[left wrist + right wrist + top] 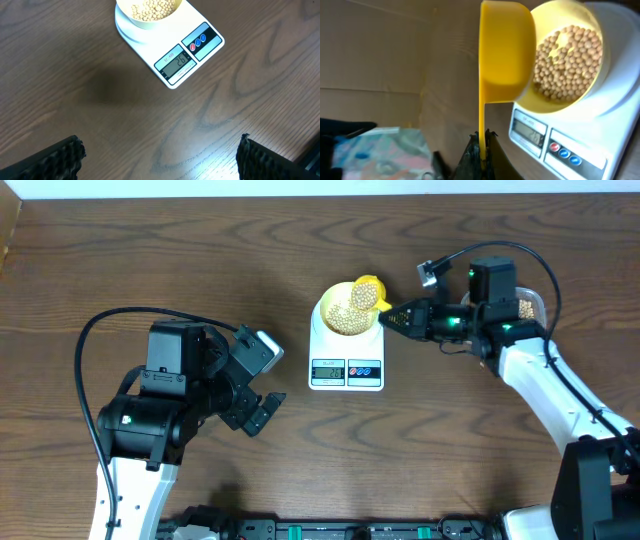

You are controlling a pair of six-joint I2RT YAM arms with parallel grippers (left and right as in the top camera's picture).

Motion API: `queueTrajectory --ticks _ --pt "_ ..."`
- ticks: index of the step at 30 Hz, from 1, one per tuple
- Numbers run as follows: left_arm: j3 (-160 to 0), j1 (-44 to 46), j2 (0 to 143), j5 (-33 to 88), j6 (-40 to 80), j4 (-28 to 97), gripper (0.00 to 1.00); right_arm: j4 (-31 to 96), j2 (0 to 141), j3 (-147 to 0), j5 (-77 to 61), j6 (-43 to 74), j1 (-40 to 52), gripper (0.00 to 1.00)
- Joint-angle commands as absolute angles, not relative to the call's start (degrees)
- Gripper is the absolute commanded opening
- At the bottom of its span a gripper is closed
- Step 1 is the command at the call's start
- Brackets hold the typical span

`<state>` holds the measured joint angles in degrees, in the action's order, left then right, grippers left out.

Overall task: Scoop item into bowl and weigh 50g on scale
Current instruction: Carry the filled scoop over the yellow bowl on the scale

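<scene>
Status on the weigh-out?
Left gripper open, idle. Right gripper shut on yellow plastic measuring spoon, tipped over small pale yellow bowl of tan beans. White digital scale reads about 26. Nothing blocking.

On my feed the left arm [165, 385] is built from blocky black joint housings above a white lower link [128, 485], with a thin black cable [120, 315] looping off it. The right arm [540, 380] has a white link too, and green lights [470, 273] glow on its black joints. The fingers [55, 160] of the left gripper [159, 160] are black with ribbed pads.
</scene>
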<state>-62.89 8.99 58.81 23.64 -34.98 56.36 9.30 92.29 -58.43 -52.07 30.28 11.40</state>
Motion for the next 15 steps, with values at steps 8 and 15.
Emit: queueTrajectory --ticks 8,15 --pt "-64.0 8.7 58.8 23.5 -36.0 56.3 0.99 8.3 91.6 -58.7 -31.0 17.4 17.1 0.01" --pt "-64.0 8.7 58.8 23.5 -36.0 56.3 0.99 8.4 91.6 -58.7 -30.1 14.0 17.7 0.01"
